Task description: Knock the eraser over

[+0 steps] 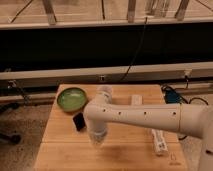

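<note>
The eraser (78, 121) is a small black block, taller than wide. It stands on the wooden table (60, 155) just in front of the green bowl (71, 99). My white arm reaches in from the right and bends down over the table. My gripper (97, 138) hangs at its end, just right of the eraser and slightly nearer the camera. The arm's rounded wrist sits very close beside the eraser; I cannot tell whether they touch.
A white cup (104, 91) stands behind the arm. A small white block (136, 100) lies to its right, a long white bar (159, 140) lies at the front right, and a blue object (172, 95) sits at the table's right edge. A dark wall runs behind.
</note>
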Robot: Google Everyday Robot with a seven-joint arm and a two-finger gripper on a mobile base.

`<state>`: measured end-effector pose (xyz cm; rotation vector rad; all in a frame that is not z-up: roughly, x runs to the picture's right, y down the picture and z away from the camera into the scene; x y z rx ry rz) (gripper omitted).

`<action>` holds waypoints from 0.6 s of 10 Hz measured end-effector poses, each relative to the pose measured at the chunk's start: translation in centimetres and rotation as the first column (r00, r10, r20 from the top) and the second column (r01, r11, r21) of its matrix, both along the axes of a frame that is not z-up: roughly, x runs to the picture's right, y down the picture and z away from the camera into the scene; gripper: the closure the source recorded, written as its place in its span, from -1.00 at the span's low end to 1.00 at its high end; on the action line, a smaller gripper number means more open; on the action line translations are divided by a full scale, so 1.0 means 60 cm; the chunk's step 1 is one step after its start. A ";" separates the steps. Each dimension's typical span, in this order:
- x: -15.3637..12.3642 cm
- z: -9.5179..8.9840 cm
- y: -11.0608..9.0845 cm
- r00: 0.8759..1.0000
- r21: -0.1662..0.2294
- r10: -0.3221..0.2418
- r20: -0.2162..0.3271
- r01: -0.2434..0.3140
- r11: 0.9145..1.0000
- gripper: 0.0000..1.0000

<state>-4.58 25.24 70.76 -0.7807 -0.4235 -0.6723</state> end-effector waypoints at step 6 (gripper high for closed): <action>0.007 0.048 -0.070 1.000 0.057 -0.026 0.005 0.026 0.998 1.00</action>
